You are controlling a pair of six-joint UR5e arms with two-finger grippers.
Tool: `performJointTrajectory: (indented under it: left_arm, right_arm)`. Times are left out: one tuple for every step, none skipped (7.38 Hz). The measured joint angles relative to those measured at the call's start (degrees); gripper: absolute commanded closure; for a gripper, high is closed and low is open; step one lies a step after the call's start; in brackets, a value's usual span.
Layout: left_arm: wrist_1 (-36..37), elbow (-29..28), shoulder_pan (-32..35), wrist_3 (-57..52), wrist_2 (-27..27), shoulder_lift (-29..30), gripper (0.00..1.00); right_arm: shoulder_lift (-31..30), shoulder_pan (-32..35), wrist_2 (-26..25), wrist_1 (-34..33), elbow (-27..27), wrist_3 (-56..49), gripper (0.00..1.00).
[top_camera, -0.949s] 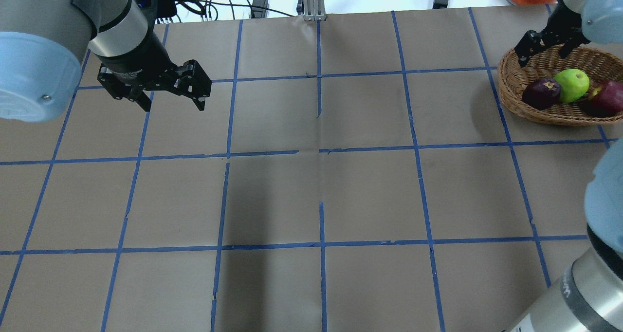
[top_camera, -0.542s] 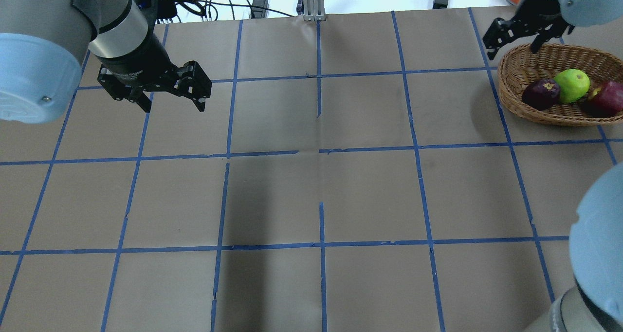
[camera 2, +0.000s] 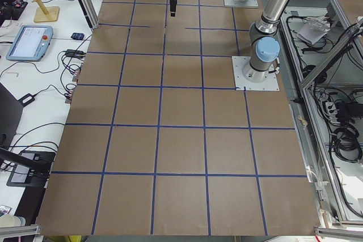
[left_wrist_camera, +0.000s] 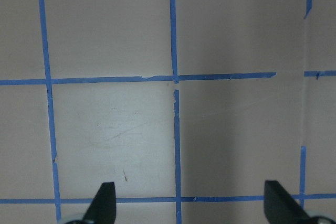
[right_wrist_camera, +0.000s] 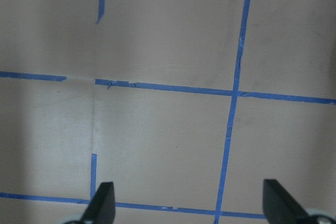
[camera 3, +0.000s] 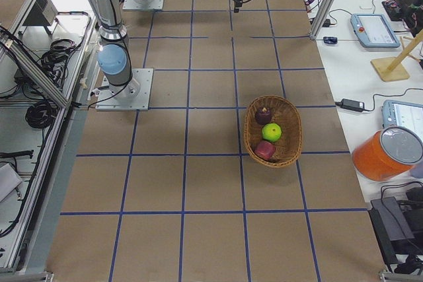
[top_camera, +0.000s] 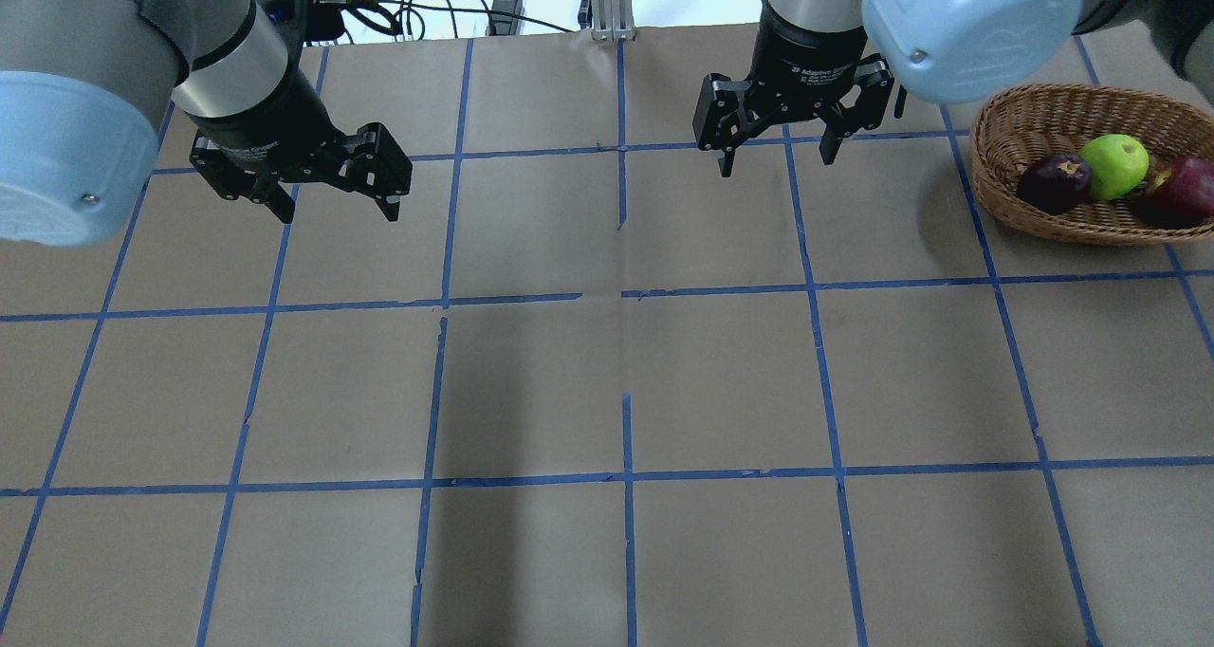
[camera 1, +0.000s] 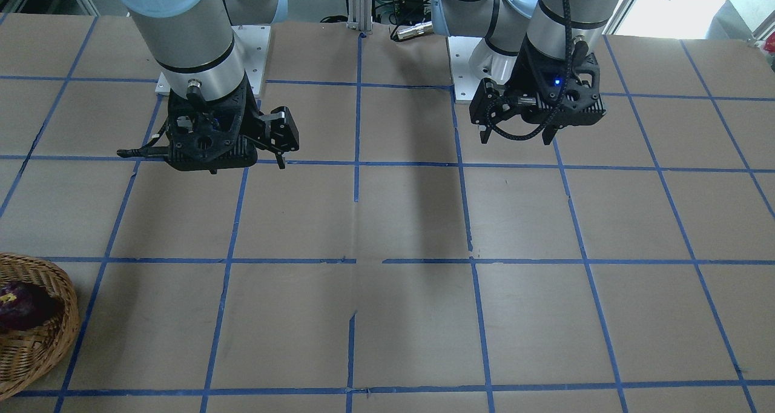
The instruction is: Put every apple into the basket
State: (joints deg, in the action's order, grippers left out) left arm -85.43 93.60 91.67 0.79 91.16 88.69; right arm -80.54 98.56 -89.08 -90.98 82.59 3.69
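The taped table [top_camera: 607, 372] stretches under both arms. Well off to the right claw's [top_camera: 778, 161] right sits the basket [top_camera: 1043, 116], holding the green apple [top_camera: 1114, 165], maroon apple [top_camera: 1055, 182] and red apple [top_camera: 1186, 190]. The left claw [top_camera: 338, 211] and the right claw both hang spread.

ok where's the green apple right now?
In the overhead view the green apple lies in the basket at the table's far right edge, between the maroon apple and the red apple.
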Motion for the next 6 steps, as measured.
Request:
performJointTrajectory:
  left_arm:
    - [0.0,0.0,0.0,0.0,0.0,0.0,0.0]
    - [0.0,0.0,0.0,0.0,0.0,0.0,0.0]
    - [0.0,0.0,-0.1,0.0,0.0,0.0,0.0]
    - [0.0,-0.1,-0.1,0.0,0.0,0.0,0.0]
    - [0.0,-0.1,-0.1,0.0,0.0,0.0,0.0]
    - [0.0,-0.1,-0.1,0.0,0.0,0.1,0.0]
  right_arm:
    - [-0.7,-1.4,0.0,0.8,0.5,-0.1,0.0]
    - [-1.4,-2.5,-0.2,1.5,1.0,-0.1,0.0]
    - [-1.8,-3.8,-0.6,1.7,1.5,-0.4,0.0]
    - [-2.0,-5.6,-0.9,1.9,1.7,-0.5,0.0]
    - [-2.7,-7.1,-1.0,2.4,1.8,-0.3,0.0]
    - [-3.4,-8.1,-1.1,3.1,2.0,0.0,0.0]
